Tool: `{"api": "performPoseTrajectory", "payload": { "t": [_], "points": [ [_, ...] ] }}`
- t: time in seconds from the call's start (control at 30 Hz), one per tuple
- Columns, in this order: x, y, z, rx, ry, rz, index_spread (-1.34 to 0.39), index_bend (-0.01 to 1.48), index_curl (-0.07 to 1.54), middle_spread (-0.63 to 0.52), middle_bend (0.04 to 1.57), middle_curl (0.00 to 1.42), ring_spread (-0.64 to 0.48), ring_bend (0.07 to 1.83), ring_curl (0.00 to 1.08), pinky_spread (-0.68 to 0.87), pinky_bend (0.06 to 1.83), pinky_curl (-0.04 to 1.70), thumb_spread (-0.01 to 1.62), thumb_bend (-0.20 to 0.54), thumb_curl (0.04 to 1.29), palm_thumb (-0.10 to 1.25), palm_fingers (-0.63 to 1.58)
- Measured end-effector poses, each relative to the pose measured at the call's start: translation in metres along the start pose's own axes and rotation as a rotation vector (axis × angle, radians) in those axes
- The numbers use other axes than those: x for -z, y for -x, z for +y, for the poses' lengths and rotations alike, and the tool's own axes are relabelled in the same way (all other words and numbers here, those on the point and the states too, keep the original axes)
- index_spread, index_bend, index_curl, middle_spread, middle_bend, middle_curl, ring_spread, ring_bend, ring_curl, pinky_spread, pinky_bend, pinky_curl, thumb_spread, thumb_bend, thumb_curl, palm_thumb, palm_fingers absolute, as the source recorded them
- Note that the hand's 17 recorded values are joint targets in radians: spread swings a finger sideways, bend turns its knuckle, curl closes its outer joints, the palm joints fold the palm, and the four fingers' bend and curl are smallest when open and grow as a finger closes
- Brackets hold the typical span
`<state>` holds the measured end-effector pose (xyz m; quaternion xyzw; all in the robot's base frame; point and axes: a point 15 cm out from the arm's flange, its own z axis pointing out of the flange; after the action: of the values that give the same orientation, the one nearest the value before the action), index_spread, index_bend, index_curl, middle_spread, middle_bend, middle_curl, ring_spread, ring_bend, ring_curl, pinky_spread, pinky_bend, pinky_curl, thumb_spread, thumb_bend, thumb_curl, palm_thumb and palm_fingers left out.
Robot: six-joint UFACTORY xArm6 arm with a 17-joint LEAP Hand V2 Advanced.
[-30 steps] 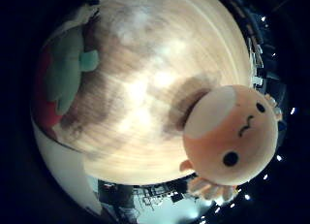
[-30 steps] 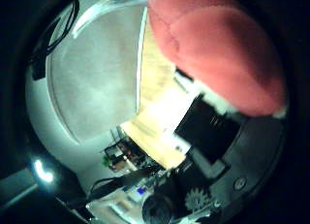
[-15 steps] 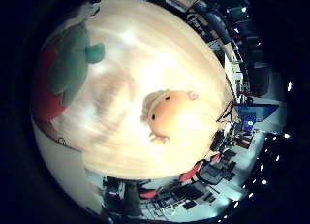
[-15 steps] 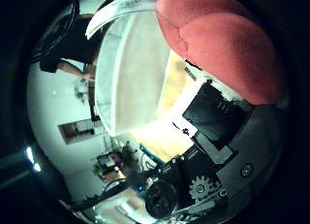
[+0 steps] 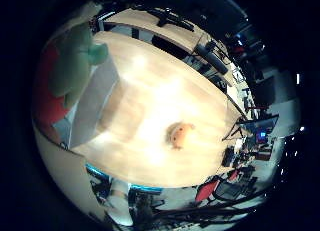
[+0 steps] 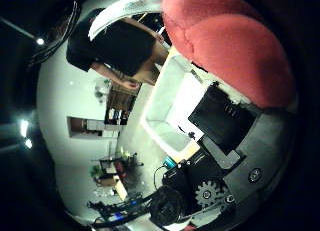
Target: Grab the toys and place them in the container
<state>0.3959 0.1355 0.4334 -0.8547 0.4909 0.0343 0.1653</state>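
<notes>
A red plush toy (image 6: 225, 46) with a green leafy top (image 5: 75, 61) sits tight against my palm. In the right thumb side palm view it fills much of the picture, next to my hand's (image 6: 225, 131) black and white parts, which are curled round it. The hand is high above a wooden table (image 5: 160, 86). A small orange plush toy (image 5: 180, 134) lies on the table, far from the hand. A grey open container (image 5: 95, 106) stands on the table, below the held toy.
Chairs stand along the table's far edge (image 5: 210, 56), and red chairs (image 5: 205, 189) stand near its other side. A lit screen (image 5: 258, 126) is beyond the table's end. The right thumb side palm view shows the room's wall and ceiling.
The camera has risen well away from the table, so the orange toy looks much smaller. The red toy has stayed against the palm, and the grey container has come into view under it.
</notes>
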Motion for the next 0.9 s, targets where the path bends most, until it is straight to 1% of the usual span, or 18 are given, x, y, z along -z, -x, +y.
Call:
{"api": "performPoseTrajectory", "payload": {
  "t": [0.17,0.4,0.57,0.9],
  "points": [
    [-0.024,0.05,-0.017,0.084,0.022,-0.022,-0.57,0.37,0.67,-0.44,0.75,0.7,-0.34,1.2,0.5,-0.5,1.22,0.46,0.88,-0.016,0.4,1.14,1.18],
    [-0.051,0.1,-0.022,0.178,0.077,-0.048,-0.58,0.35,0.71,-0.44,0.76,0.7,-0.34,1.19,0.5,-0.51,1.21,0.46,0.88,-0.018,0.4,1.13,1.18],
    [-0.061,0.113,-0.023,0.217,0.092,-0.031,-0.59,0.33,0.73,-0.44,0.76,0.7,-0.34,1.19,0.49,-0.51,1.21,0.46,0.89,-0.017,0.4,1.13,1.18],
    [-0.065,0.109,-0.021,0.236,0.11,-0.006,-0.6,0.29,0.76,-0.44,0.75,0.69,-0.34,1.19,0.49,-0.52,1.21,0.47,0.89,-0.019,0.4,1.13,1.16]
  ]
}}
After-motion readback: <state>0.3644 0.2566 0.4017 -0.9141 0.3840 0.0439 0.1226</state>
